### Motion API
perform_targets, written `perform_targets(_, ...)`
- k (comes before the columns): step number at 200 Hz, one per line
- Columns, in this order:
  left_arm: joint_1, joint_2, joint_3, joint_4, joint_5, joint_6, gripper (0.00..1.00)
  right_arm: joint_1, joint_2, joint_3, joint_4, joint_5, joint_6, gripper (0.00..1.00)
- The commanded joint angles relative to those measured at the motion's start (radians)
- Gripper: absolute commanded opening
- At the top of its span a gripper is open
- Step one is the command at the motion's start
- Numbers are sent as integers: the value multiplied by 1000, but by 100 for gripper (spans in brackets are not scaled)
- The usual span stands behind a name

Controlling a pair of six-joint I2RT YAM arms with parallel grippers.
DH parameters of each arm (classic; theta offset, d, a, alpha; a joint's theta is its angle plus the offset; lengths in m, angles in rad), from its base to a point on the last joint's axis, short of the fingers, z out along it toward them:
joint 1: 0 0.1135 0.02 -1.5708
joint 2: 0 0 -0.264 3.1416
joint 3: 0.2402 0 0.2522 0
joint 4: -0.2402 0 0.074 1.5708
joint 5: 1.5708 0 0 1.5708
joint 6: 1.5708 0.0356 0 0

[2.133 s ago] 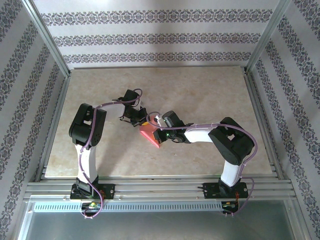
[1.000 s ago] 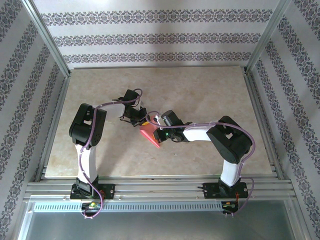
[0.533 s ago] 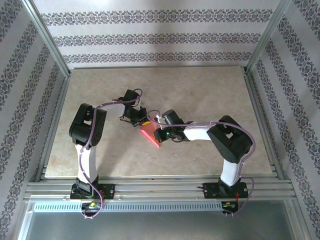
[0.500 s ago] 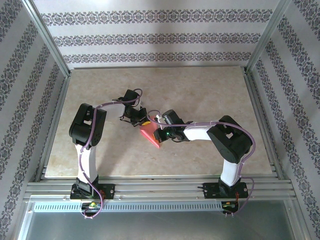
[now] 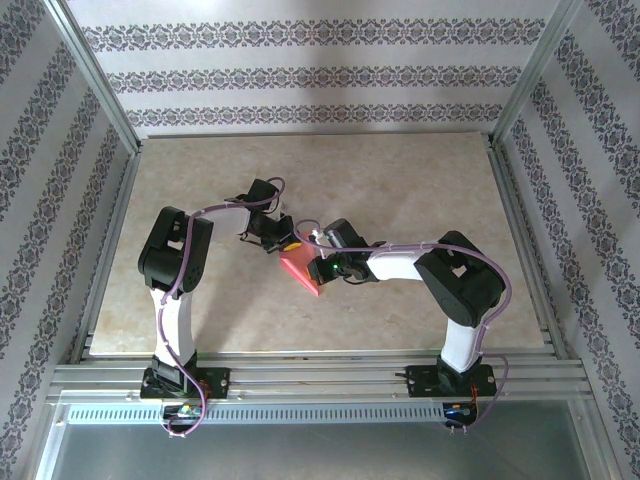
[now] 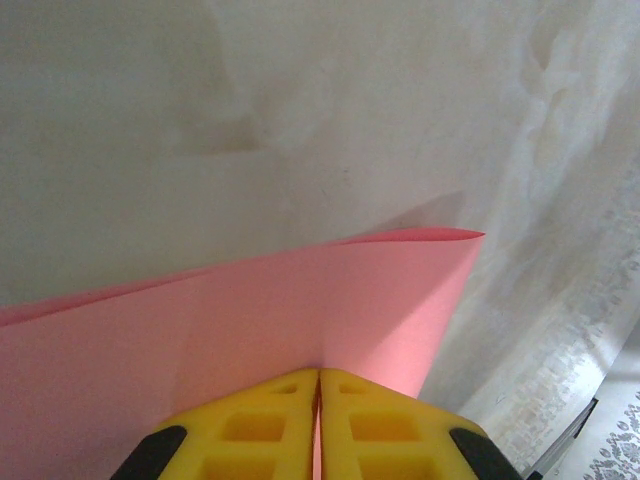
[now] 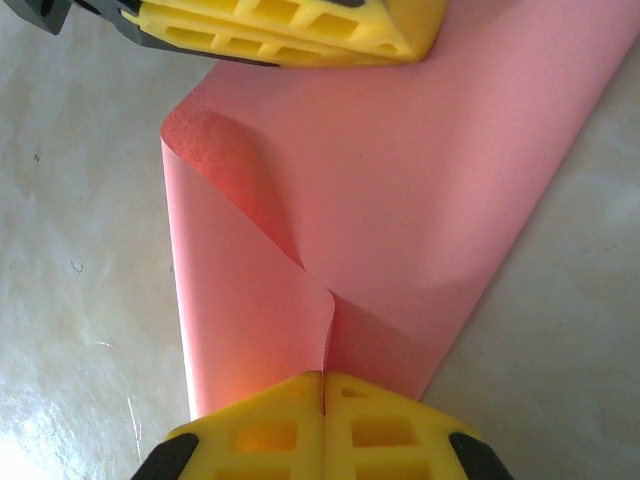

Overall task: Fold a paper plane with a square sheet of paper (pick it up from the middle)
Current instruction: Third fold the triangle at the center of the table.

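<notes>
The square sheet of paper [image 5: 300, 270] [image 7: 400, 200] [image 6: 250, 310] is salmon-pink and hangs curled between both arms near the table's middle. My left gripper [image 5: 284, 243] [image 6: 319, 375] is shut on its far edge; its yellow fingers [image 7: 290, 30] show at the top of the right wrist view. My right gripper [image 5: 322, 268] [image 7: 324, 378] is shut on the near edge, where two layers of the sheet meet in a bent seam. The sheet bows into a loose roll, its left side curving over. No paper plane shape shows.
The beige marble-patterned table [image 5: 420, 180] lies under the paper. Patterned walls and an aluminium frame [image 5: 100, 90] enclose it on three sides. Open tabletop stretches behind and to both sides of the arms.
The right gripper has hardly moved, and the sheet looks the same as before. The left arm has stayed put.
</notes>
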Motion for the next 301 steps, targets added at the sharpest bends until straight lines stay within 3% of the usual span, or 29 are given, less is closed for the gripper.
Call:
perform_targets(1,-21,47,-3,-58,-32,11,11,-14,-25,18,-33,26,16,6)
perform_targets(82,-21,22,8,-71,-27,14,11,-15,17,47,-74,20,-8,6)
perform_targets(125,4,-113,-22,-34,-29,-35,17,-14,32,53,-94,25,-14,6)
perform_targets(210,14,-274,-202,21,-105,-128,17,-11,53,60,-103,31,-14,6)
perform_targets(261,-26,-398,-406,300,-38,-292,14,-11,59,65,-113,30,-12,6)
perform_targets(301,-82,-393,-455,387,-59,-352,12,-11,64,70,-118,28,-11,6)
